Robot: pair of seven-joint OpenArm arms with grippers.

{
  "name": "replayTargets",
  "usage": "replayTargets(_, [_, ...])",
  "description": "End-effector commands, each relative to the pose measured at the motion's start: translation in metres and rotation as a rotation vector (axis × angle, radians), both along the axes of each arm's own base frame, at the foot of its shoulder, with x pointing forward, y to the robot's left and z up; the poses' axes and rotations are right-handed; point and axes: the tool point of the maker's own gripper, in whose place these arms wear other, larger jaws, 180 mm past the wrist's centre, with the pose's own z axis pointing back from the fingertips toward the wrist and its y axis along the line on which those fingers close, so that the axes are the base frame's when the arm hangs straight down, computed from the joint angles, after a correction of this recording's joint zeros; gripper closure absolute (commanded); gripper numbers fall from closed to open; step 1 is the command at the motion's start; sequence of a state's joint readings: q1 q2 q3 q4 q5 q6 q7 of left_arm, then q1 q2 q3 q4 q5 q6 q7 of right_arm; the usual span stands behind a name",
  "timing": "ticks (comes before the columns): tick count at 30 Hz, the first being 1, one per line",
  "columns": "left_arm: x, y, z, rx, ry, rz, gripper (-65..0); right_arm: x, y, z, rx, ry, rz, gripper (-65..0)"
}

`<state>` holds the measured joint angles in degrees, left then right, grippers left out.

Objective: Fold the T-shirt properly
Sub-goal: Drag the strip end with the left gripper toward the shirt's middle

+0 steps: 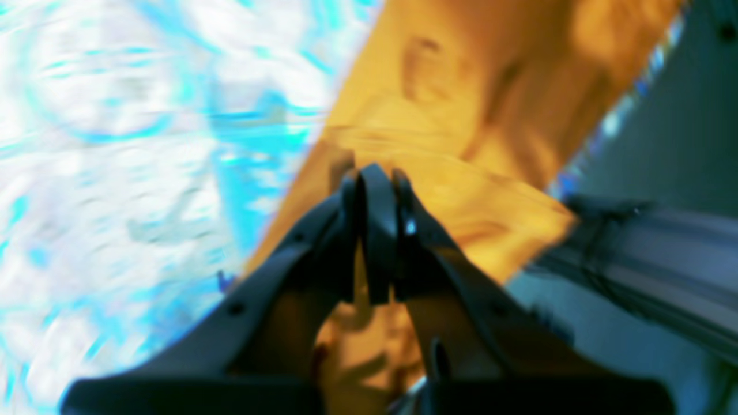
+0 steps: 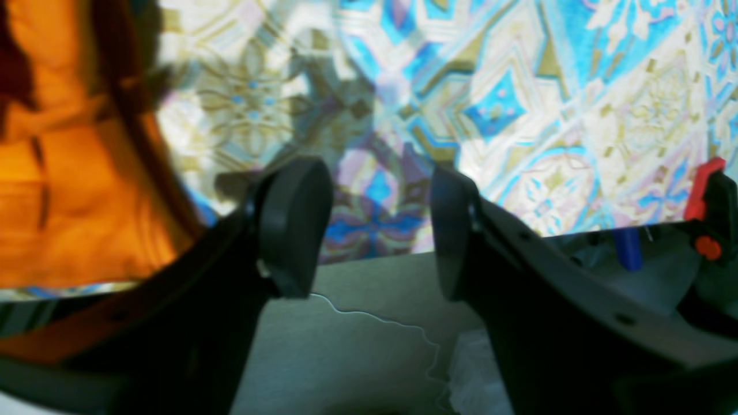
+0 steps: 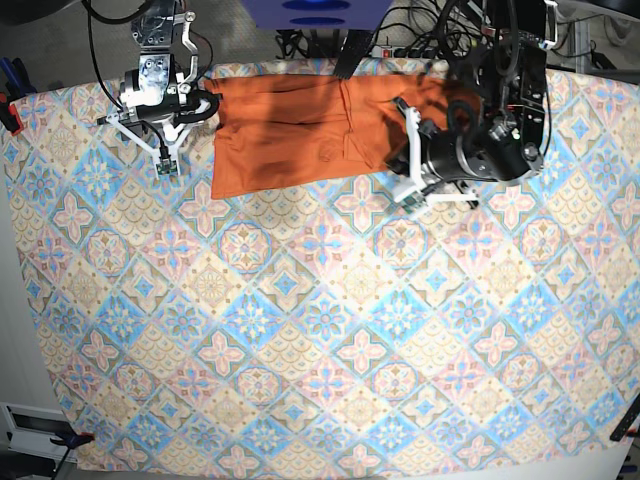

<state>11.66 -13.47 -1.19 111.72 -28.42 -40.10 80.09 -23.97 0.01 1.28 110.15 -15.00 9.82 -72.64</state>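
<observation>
T-shirt (image 3: 285, 135), orange and rumpled, lay along the far edge of the blue-and-beige patterned tablecloth (image 3: 320, 340). Beside it, the right gripper (image 2: 380, 227) stood wide, nothing between its fingers. Over the shirt, the left gripper (image 1: 375, 173) was pinched narrow; whether it held cloth, I couldn't tell.
</observation>
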Motion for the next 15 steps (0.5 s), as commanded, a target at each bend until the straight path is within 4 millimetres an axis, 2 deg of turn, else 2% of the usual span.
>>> replayTargets(1, [0.003, 0.022, 0.005, 0.036, -0.018, 0.032, -0.6, 0.004, -0.003, 0.005, -0.011, -0.022, -0.002, -30.3])
replayTargets(3, [0.004, 0.040, 0.007, 0.069, -0.024, 0.059, -0.6, 0.005, -0.003, 0.006, -0.011, -0.025, -0.002, -30.3])
replayTargets(7, [-0.019, 0.065, -0.004, 0.131, 0.036, 0.064, -0.6, 0.012, 0.001, 0.007, -0.001, -0.058, 0.011, -30.5])
replayTargets(11, [-0.046, 0.082, -0.015, 0.157, 0.102, 0.109, -0.7, 0.021, 0.026, 0.007, 0.048, -0.100, 0.061, -30.8])
replayTargets(15, [-0.052, 0.093, -0.015, 0.157, 0.103, 0.151, -2.2, 0.032, 0.047, 0.010, 0.092, -0.155, 0.092, -32.7])
